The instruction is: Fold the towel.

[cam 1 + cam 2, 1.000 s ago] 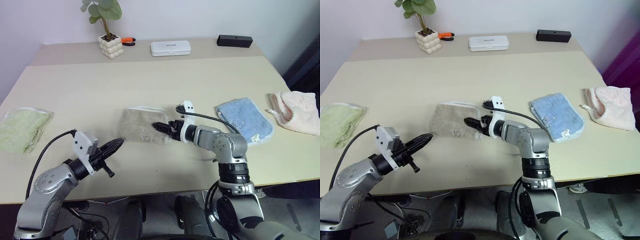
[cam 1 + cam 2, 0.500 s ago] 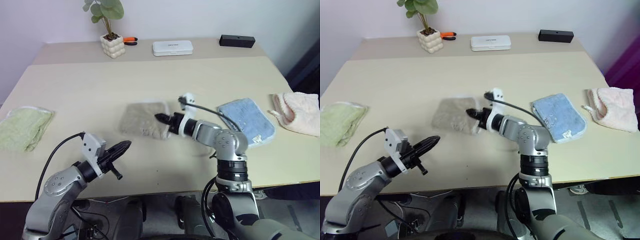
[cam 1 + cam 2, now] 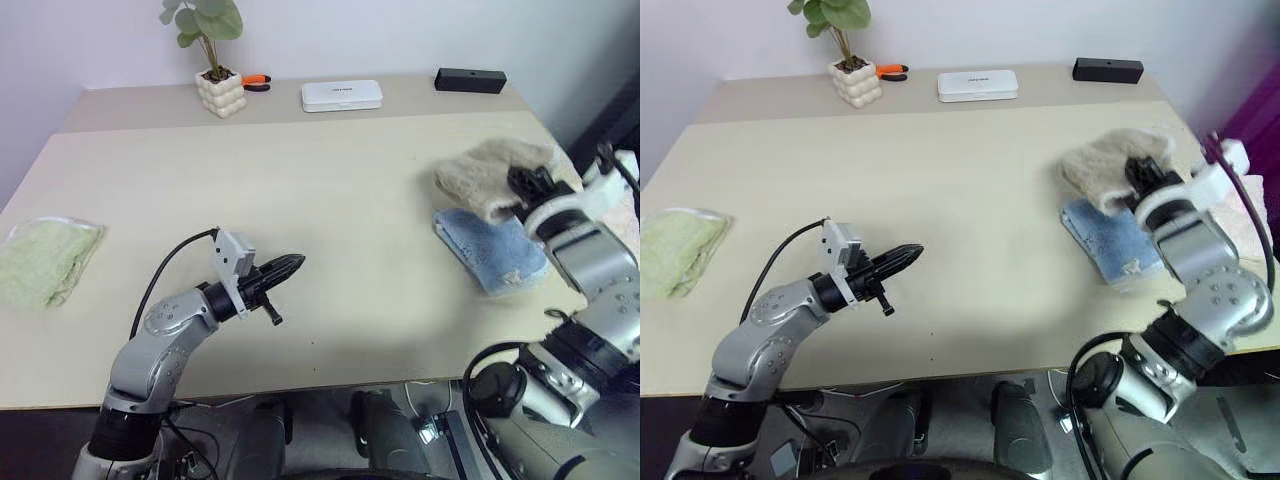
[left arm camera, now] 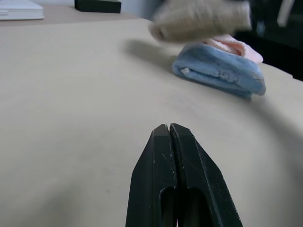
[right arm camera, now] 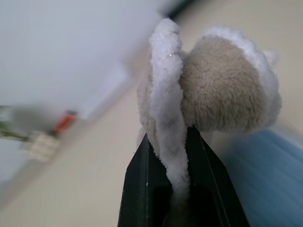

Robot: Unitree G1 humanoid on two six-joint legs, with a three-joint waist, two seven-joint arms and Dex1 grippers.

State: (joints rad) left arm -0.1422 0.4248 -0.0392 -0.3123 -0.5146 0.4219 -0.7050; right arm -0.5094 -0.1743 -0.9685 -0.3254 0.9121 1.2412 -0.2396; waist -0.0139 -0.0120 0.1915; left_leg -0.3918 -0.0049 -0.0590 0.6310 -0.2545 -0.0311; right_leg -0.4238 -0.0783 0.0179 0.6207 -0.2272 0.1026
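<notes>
While lifted, towel point(image 3: 488, 172) sits pinched in right tool point(image 3: 522, 183).

The beige table point(image 3: 330, 190) has a darker strip along its far side. On this strip stand a small plant point(image 3: 205, 20) in a white bumpy pot point(image 3: 221, 92), an orange and black tool point(image 3: 257, 81) just beside the pot, a flat white box point(image 3: 342, 96) near the middle, and a black box point(image 3: 470, 80) further to the right. A pale green cloth point(image 3: 45, 260) lies at the left edge of the table. On the right side lies a light blue cloth point(image 3: 488, 250), folded and flat. A pink cloth point(image 4: 232, 46) lies just to the right of the blue one.
</notes>
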